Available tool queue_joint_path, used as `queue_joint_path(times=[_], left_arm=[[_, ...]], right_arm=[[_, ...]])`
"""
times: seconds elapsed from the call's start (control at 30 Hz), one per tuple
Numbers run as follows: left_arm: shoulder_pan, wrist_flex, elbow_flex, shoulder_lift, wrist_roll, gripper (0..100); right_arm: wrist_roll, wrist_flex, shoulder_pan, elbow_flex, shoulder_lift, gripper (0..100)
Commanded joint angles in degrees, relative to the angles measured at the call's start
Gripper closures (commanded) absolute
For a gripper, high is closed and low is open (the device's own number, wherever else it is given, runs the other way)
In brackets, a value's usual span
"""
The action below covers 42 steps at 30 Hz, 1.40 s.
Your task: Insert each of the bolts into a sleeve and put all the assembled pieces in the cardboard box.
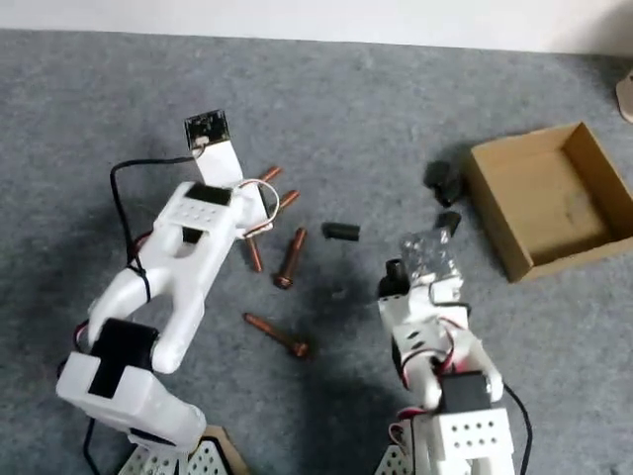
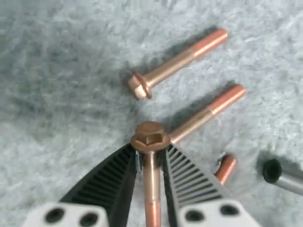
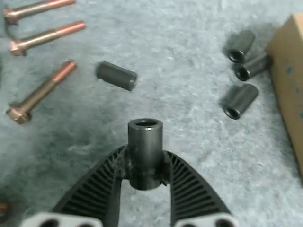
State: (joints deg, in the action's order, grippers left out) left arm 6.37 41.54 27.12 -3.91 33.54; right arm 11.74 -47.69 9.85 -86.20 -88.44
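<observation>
On the grey table (image 1: 396, 109), in the high view, the left arm (image 1: 183, 247) stands over a cluster of copper bolts (image 1: 290, 259); one stray bolt (image 1: 277, 335) lies apart from the cluster, nearer the arm bases; a loose sleeve (image 1: 342, 232) lies on its side between the two arms; the right arm (image 1: 435, 327) stands near it; the cardboard box (image 1: 554, 198) sits open at the right, with dark spare sleeves (image 1: 442, 178) just beside its wall.

In the left wrist view, the left jaws are clenched on the held bolt (image 2: 151, 142), gripping the shank just under its hexagonal head; two other bolts (image 2: 177, 64) lie on the table beyond it, roughly parallel and apart from each other; whether the held bolt touches the nearer one cannot be told; a threaded tip (image 2: 226, 169) and the open end of a sleeve (image 2: 284, 176) lie to one side.

In the right wrist view, the right jaws grasp the held sleeve (image 3: 145, 151) around its lower part, its open bore showing; the loose sleeve (image 3: 117, 76) lies on the table beyond; three bolts (image 3: 40, 92) lie past that; three spare sleeves (image 3: 240, 100) lie together on the table, near the cardboard box (image 3: 289, 61).
</observation>
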Motion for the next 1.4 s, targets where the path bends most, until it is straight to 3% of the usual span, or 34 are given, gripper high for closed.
queue_joint_path(times=[0.0, 0.13, 0.33, 0.63, 0.97, 1.37], left_arm=[[0.75, -3.43, 1.98, 6.81, -1.49, 100], [1.10, -9.67, 9.54, 14.81, -2.73, 100], [2.95, -21.27, 22.99, 24.92, -7.21, 100], [8.84, -22.42, 30.20, 34.77, -8.53, 100], [9.01, -24.53, 30.46, 37.58, -5.01, 100], [8.57, -24.44, 30.11, 38.02, 13.45, 100]], right_arm=[[2.99, 1.27, 1.63, -3.47, -9.71, 99.4], [3.69, 0.75, 2.68, -10.07, -17.71, 99.4], [3.69, 0.75, 6.02, -12.44, -15.96, 99.4], [5.63, 0.84, 8.31, -12.79, -16.04, 99.4], [5.71, 0.48, 14.46, -12.97, -16.04, 99.4], [5.71, 0.66, 17.98, -13.76, -16.04, 99.4]])
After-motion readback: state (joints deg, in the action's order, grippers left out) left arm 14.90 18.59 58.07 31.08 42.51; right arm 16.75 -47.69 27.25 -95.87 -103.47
